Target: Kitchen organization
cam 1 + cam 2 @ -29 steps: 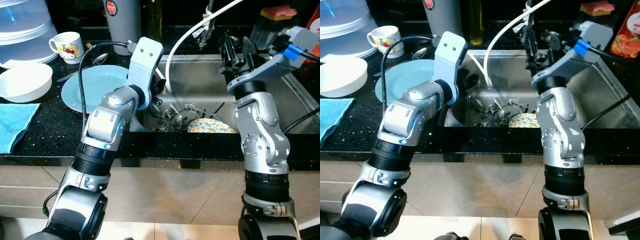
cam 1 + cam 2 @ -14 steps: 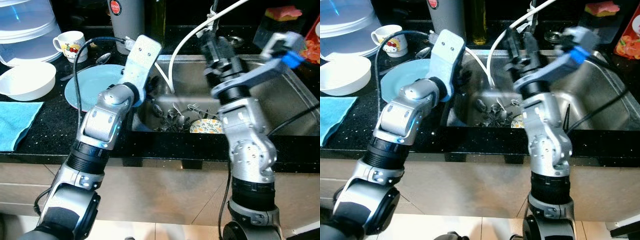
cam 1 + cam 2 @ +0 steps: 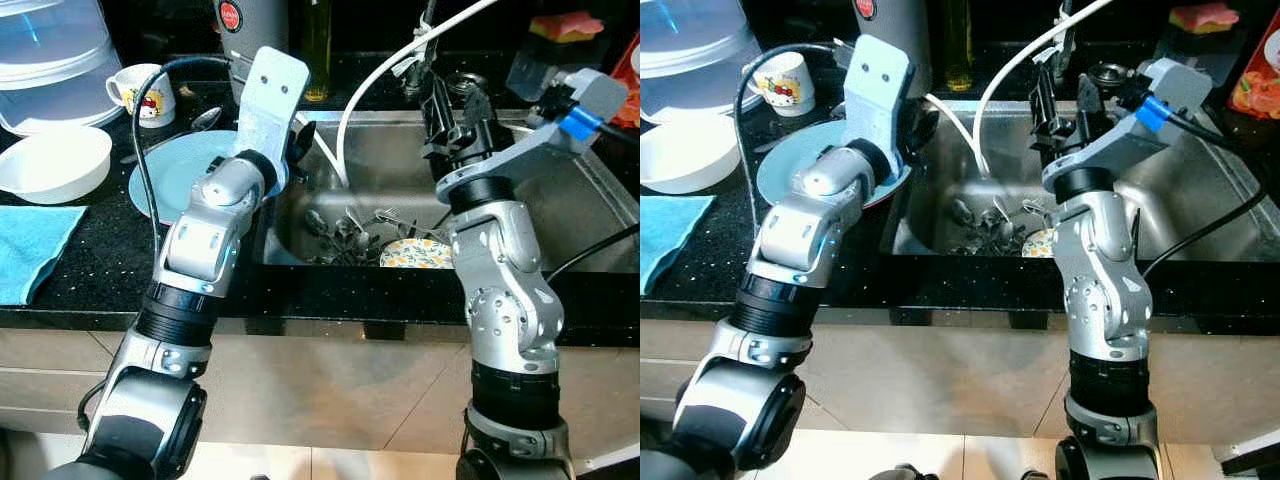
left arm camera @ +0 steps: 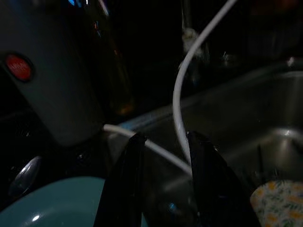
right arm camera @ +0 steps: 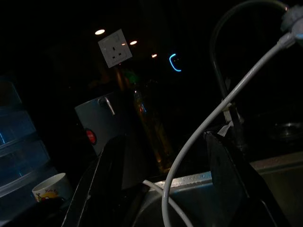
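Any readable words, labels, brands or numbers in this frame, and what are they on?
Nothing can be read.
Round red badge on the grey steel canister: lettering too small.
White mug with a red and yellow print: a picture, any text blurred.
Red-orange carton by the steel sink: print blurred.

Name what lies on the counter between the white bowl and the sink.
The light blue plate lies between the white bowl and the sink, clearest in the left eye view.

Left claw (image 4: 163, 142), right claw (image 5: 163, 142) raised, fingers parted.
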Controlling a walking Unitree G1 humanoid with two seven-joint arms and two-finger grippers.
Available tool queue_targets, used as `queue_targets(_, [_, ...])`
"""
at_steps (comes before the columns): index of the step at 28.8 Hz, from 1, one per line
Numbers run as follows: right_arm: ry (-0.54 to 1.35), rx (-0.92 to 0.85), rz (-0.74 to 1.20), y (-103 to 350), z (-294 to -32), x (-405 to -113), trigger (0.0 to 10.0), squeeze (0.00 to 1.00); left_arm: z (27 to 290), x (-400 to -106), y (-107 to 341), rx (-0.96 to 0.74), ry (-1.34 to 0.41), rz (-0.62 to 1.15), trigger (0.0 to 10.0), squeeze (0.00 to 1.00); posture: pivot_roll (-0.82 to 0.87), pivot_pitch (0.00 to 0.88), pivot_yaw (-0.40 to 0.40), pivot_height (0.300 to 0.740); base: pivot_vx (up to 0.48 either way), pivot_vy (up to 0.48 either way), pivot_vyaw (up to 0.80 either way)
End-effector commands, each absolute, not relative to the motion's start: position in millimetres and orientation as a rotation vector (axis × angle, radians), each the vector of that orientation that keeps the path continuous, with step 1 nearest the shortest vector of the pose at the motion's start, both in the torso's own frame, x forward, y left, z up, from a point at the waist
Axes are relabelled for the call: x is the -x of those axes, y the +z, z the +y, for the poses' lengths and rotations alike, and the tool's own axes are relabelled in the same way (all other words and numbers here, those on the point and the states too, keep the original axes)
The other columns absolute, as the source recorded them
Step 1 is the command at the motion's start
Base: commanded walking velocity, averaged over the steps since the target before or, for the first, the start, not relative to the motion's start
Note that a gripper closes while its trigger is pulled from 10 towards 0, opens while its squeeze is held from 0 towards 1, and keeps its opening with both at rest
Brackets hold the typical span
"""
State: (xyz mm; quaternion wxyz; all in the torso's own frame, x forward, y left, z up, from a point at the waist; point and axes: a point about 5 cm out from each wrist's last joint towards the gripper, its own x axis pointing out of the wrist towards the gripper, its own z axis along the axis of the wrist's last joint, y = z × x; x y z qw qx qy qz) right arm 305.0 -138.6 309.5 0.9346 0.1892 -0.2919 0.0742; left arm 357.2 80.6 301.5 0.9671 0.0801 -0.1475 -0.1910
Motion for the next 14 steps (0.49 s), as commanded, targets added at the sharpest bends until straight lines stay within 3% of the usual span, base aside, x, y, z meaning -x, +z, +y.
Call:
queue_targets(1, [0.149,-0.368,-0.595,309.3,-136.5,-301.8,10.0,0.00,80.2,-353.4,299.8,-0.119,-0.403,-0.319,10.0,0.00,0.06,0.016,0.034,0.740,0.000,0.000,0.00])
queue_targets(14, [0.108,-0.346,-0.588,307.0,-142.9,-305.9,10.0,0.00,83.1,-354.0,294.5,-0.139,-0.387,-0.367,10.0,0.00,0.05,0.000,0.025,0.740,0.000,0.000,0.00])
